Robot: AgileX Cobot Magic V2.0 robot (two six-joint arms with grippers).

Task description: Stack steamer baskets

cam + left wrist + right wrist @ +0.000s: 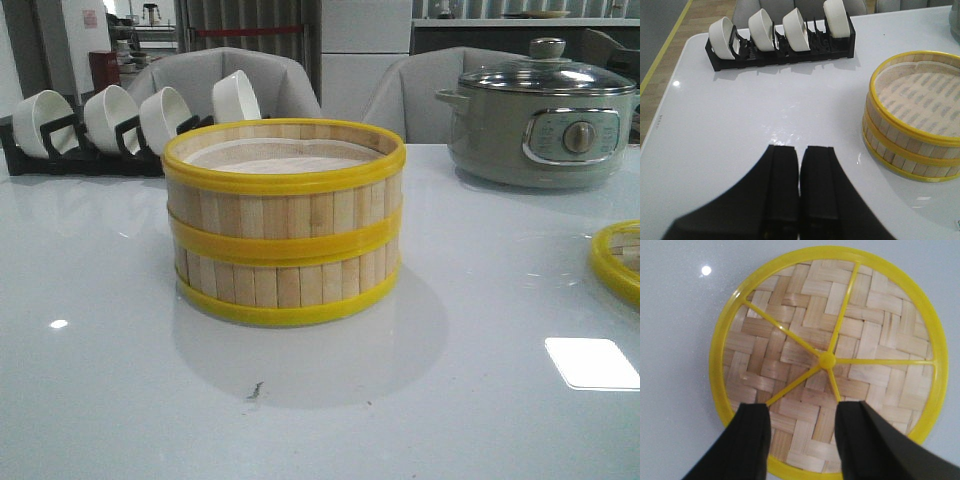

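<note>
No legible writing. Right gripper: jaws spread wide above the round woven-bamboo yellow-rimmed lid, holding nothing; lid lies at table's 3 o'clock edge. Left gripper: jaws closed, empty. Two stacked pale-slat yellow-rimmed steamer baskets stand at centre.

Matte black, flat-faced wedge jaws

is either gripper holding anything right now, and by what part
Nothing is held. The left gripper is shut on nothing; the right gripper is open above the lid.

Stacked steamer baskets on table
</note>
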